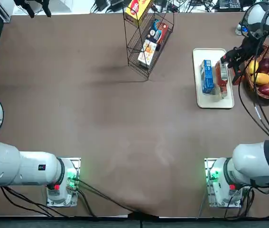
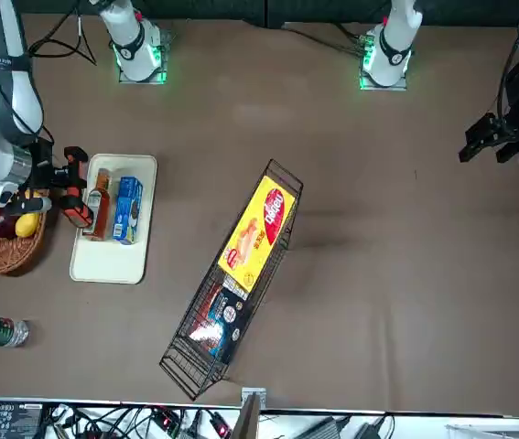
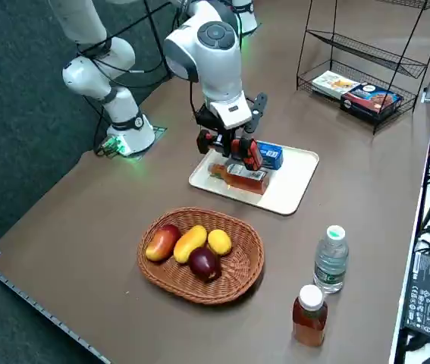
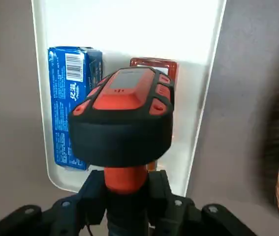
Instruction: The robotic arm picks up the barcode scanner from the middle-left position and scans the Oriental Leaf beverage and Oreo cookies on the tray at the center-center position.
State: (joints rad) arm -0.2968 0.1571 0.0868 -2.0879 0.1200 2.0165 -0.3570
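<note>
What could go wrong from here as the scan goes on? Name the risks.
The barcode scanner, gripped by its handle in the right end effector, hangs over the Oriental Leaf beverage; lowering it might knock or roll that bottle, which lies on its side.

Moving across to the Oreo cookies could nudge the pack, since the two lie close together on the tray.

The scanner might also twist, as its bulky head sits beyond the grip.

Smooth white plastic tray (image 3: pixel 294 176), with a soft sheen; beside it, a rough woven wicker basket (image 3: pixel 201 288). Under the tray, a smooth brown counter (image 3: pixel 86 250). On the tray, a glossy, clear plastic bottle (image 3: pixel 246 179) and a shiny blue pack (image 3: pixel 271 156).
</note>
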